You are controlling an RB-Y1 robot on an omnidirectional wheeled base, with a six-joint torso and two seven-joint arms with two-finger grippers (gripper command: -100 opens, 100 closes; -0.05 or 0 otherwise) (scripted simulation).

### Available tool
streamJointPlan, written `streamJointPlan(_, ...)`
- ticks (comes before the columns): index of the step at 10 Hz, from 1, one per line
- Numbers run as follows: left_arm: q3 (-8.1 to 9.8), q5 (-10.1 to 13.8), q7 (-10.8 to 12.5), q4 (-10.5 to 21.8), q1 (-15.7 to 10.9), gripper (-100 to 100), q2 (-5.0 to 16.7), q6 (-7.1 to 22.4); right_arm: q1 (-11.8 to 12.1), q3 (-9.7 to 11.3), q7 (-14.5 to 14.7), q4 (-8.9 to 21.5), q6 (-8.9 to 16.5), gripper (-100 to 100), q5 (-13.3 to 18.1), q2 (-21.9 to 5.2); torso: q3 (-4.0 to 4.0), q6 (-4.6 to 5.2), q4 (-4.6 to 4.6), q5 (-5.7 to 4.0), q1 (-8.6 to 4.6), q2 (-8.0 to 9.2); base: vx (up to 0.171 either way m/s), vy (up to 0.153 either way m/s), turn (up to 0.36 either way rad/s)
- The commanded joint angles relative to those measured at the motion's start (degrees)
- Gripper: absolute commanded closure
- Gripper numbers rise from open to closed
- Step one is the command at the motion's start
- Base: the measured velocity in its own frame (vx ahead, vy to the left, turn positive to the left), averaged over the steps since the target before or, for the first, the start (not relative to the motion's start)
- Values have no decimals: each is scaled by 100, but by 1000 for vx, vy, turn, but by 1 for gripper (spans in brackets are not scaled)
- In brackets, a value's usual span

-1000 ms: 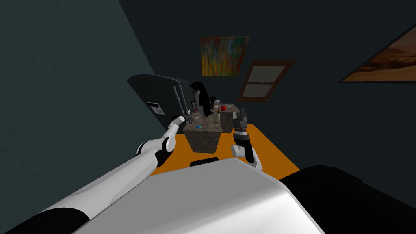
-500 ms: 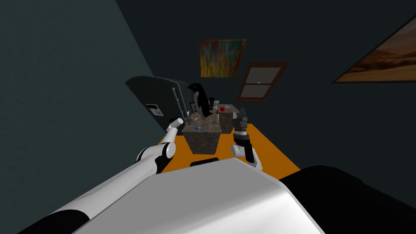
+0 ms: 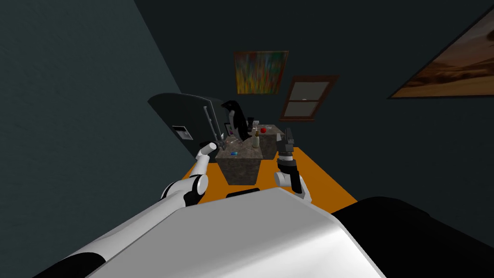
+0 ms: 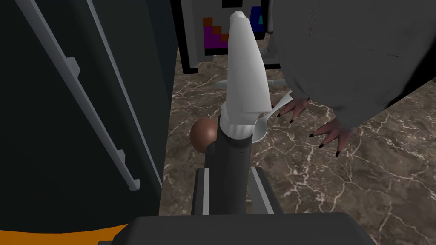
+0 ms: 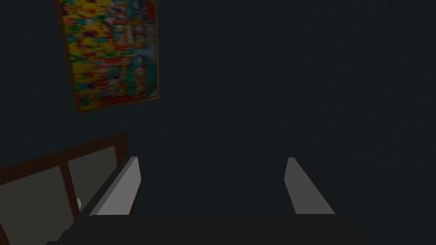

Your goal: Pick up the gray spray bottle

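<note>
The spray bottle (image 4: 247,81) has a dark grey body and a pale grey, tapering top. It stands upright between the fingers of my left gripper (image 4: 228,171), which is shut on the dark body. In the head view my left gripper (image 3: 221,143) is at the left edge of the marbled brown counter (image 3: 241,166), beside the dark fridge (image 3: 185,113). My right gripper (image 3: 288,136) is raised to the right of the counter, and its fingers (image 5: 127,183) stand open with nothing between them.
A black penguin figure (image 4: 353,55) with clawed feet stands close by the bottle. A brown ball (image 4: 203,134) and a white spoon (image 4: 260,125) lie behind it. The fridge door's handles (image 4: 106,106) run close alongside. A beige bottle (image 3: 256,140) and red apple (image 3: 263,130) sit farther along the counter.
My left arm has drawn back slightly toward me, with the gripper staying at the counter's left edge. The head camera has shifted a little. The right arm has not moved.
</note>
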Motion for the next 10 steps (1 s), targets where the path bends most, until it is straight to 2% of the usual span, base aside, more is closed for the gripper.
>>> streamJointPlan(1, -59, -136, 210, -286, 286, 100, -89, 286, 0, 0, 0, 0, 0, 0, 0, 0, 0, 0, 0, 0, 0, 0, 64, 3, -136)
streamJointPlan(2, -59, -136, 210, -587, 513, 100, -89, 333, 0, 0, 0, 0, 0, 0, 0, 0, -13, 10, -11, 5, -1, -18, 74, 7, -63)
streamJointPlan(3, -59, -136, 210, -732, 593, 100, -89, 333, 0, 0, 0, 0, 0, 0, 0, 0, -27, 10, -21, 9, 0, -34, 33, -2, 4)
streamJointPlan(5, -59, -136, 210, -1033, 593, 100, -89, 333, 0, 0, 0, 0, 0, 0, 0, 0, -28, 4, -22, 10, 7, -33, -3, -2, 17)
streamJointPlan(6, -121, -269, 410, -1232, 882, 100, -179, 630, 0, 0, 0, 0, 0, 0, 0, 0, -23, 8, -18, 9, 5, -28, 52, 3, -123)
streamJointPlan(8, -121, -269, 410, -1553, 1183, 100, -179, 660, 0, 0, 0, 0, 0, 0, 0, 0, -48, 12, -42, 19, 6, -55, 59, 3, -45)
streamJointPlan(10, -121, -269, 410, -1948, 1183, 100, -179, 660, 0, 0, 0, 0, 0, 0, 0, 0, -50, 3, -48, 20, 14, -52, 0, -2, 16)
